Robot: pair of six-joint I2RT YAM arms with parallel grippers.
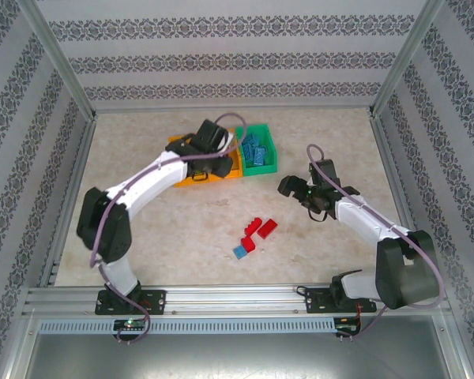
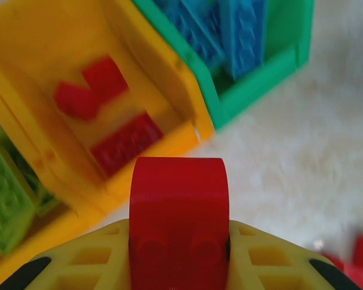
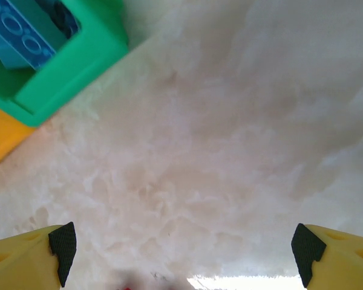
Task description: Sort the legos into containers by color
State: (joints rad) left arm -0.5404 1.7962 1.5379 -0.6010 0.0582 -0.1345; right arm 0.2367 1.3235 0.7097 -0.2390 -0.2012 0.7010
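Observation:
My left gripper (image 2: 179,235) is shut on a red lego (image 2: 178,205), held just in front of the near wall of the middle orange container (image 2: 169,90), where other red legos (image 2: 124,142) lie. The far-left orange container (image 2: 54,226) holds lime green legos (image 2: 6,199), and the green container (image 2: 260,72) holds blue legos (image 2: 242,33). In the top view the left gripper (image 1: 218,163) hangs over the joined containers (image 1: 262,168). My right gripper (image 1: 299,195) stands open over bare table, right of the green container (image 3: 66,66), with nothing between its fingers (image 3: 62,249).
A few red legos (image 1: 257,231) and one blue lego (image 1: 241,252) lie loose mid-table, between the two arms. Patterned walls and metal frame posts enclose the table (image 1: 142,229) on three sides. Bare surface stretches to the left and right of the loose bricks.

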